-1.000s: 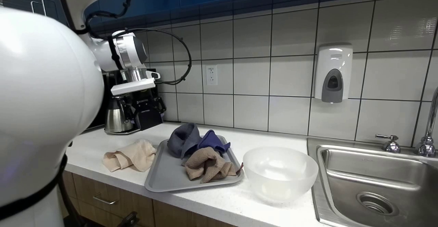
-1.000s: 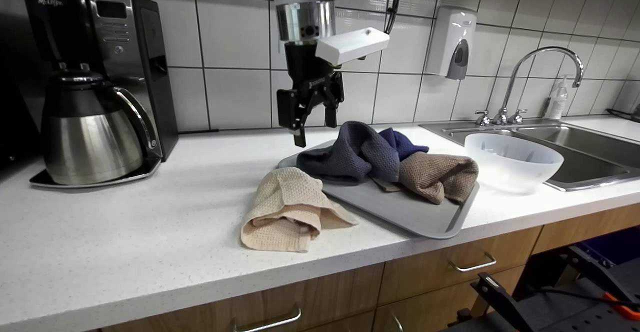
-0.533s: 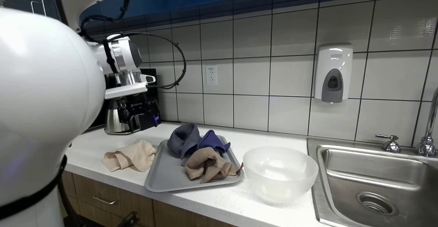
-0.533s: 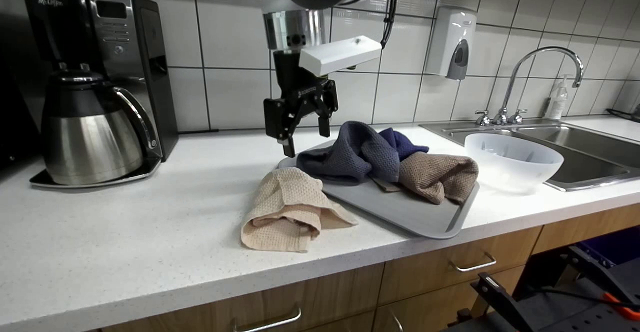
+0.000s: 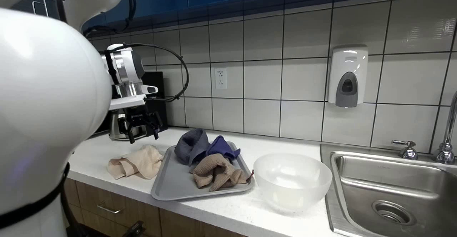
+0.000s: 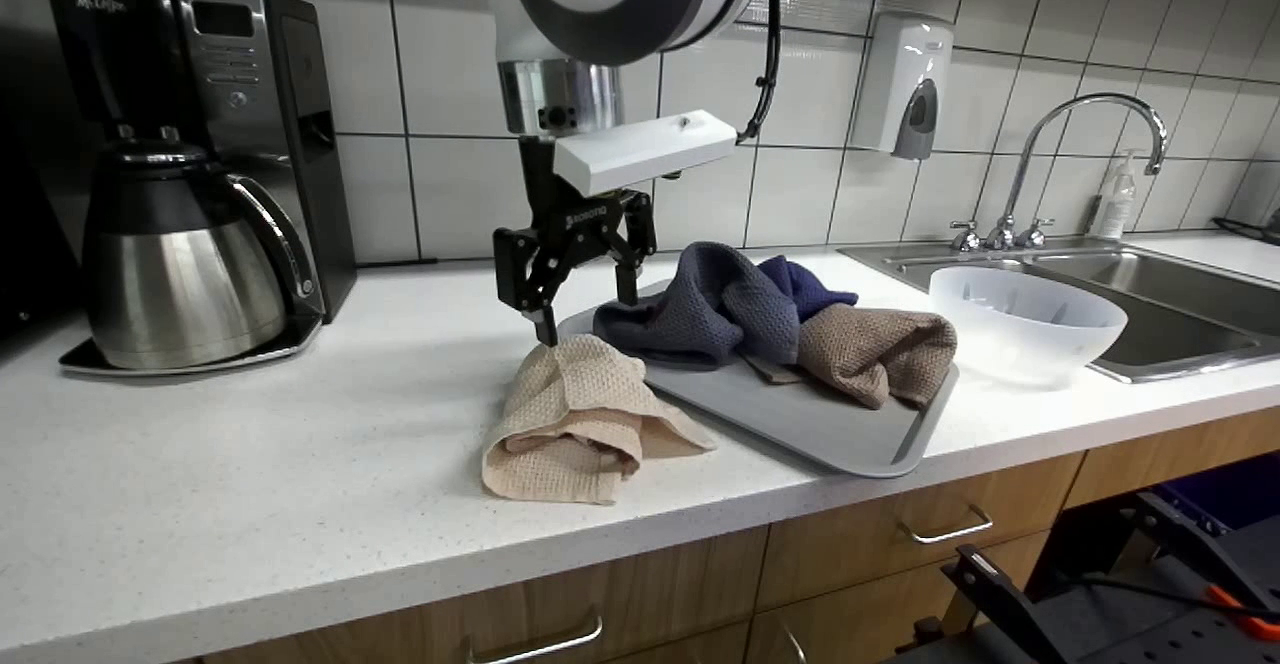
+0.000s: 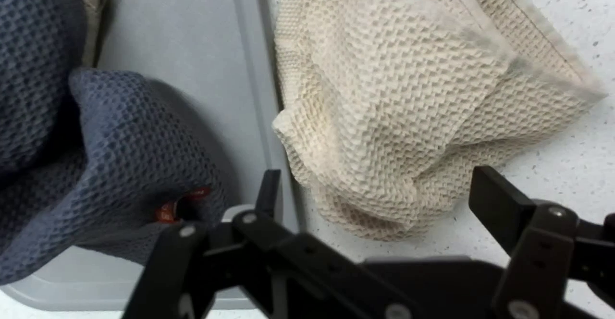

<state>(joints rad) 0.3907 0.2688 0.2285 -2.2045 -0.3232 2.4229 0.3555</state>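
Note:
My gripper (image 6: 587,314) stands open with nothing between its fingers, low over the counter beside the tray. Nearest to it is a crumpled beige waffle cloth (image 6: 590,424). In the wrist view that cloth (image 7: 394,93) spreads ahead of and between the fingertips, and no clear contact shows. The left finger in that view overlaps the rim of the grey tray (image 7: 192,45). On the tray lie a slate-blue cloth (image 6: 700,304), a purple cloth (image 6: 800,284) and a brown cloth (image 6: 880,344). A small red thing (image 7: 166,212) peeks from under the slate-blue cloth, mostly hidden.
A frosted bowl (image 5: 292,181) stands between the tray and the steel sink (image 5: 389,187). The coffee maker with its steel carafe (image 6: 190,274) is at the far end. The tiled wall carries a soap dispenser (image 5: 348,76). The counter's front edge runs past the beige cloth.
My open gripper has come down and moved leftward in both exterior views, closer to the beige cloth. The cloths, tray and bowl have stayed in place.

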